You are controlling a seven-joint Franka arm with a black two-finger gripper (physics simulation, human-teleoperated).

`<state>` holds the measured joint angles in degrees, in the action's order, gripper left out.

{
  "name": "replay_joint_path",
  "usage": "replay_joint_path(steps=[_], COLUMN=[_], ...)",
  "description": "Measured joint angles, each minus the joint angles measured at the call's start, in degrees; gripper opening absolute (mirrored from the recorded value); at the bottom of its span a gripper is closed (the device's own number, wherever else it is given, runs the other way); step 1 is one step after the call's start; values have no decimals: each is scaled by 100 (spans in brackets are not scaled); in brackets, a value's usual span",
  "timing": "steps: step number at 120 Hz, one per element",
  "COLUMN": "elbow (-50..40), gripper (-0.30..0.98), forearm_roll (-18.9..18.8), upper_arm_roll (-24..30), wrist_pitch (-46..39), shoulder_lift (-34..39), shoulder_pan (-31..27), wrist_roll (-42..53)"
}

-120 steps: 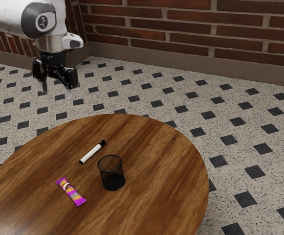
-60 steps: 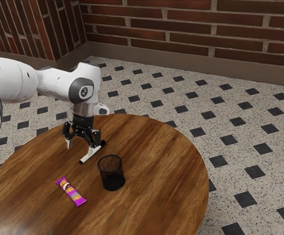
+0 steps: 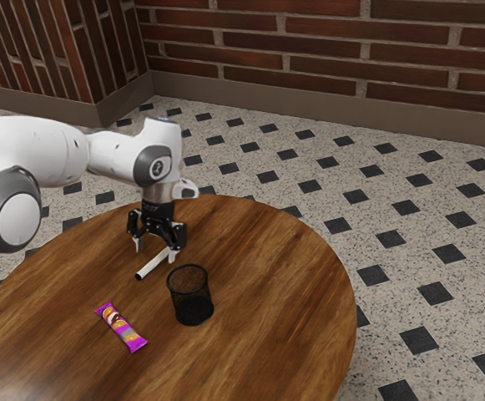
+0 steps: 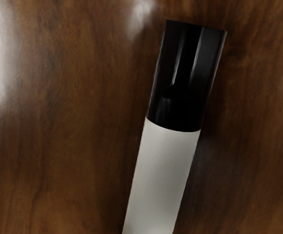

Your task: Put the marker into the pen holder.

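A white-barreled marker (image 3: 152,265), its glossy black cap (image 4: 180,102) in place and its opposite end also black, lies flat on the round wooden worktop (image 3: 267,276) beneath my tool (image 3: 156,255). The black mesh pen holder (image 3: 192,303), a round cup with an open top, stands upright near the marker but apart from it, toward the exterior view's right and closer to that camera.

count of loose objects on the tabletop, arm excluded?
3: marker under the open gripper, mesh pen holder nearby, purple wrapped bar toward the exterior view's left of the holder. Part of the table is out of frame, so more possible there.
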<state>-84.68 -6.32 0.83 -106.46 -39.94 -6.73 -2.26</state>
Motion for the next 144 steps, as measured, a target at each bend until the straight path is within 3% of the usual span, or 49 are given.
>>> replay_joint_path(steps=[50,83,122,144], elbow=[82,80,56,49], gripper=[66,27,13,-2], forearm_roll=[4,13,30,15], upper_arm_roll=[-4,12,29,25], wrist_pitch=[-294,-328,-376,-410], shoulder_lift=[-79,-30,-60,-68], shoulder_pan=[-33,-31,-31,-31], wrist_roll=[283,363,408,420])
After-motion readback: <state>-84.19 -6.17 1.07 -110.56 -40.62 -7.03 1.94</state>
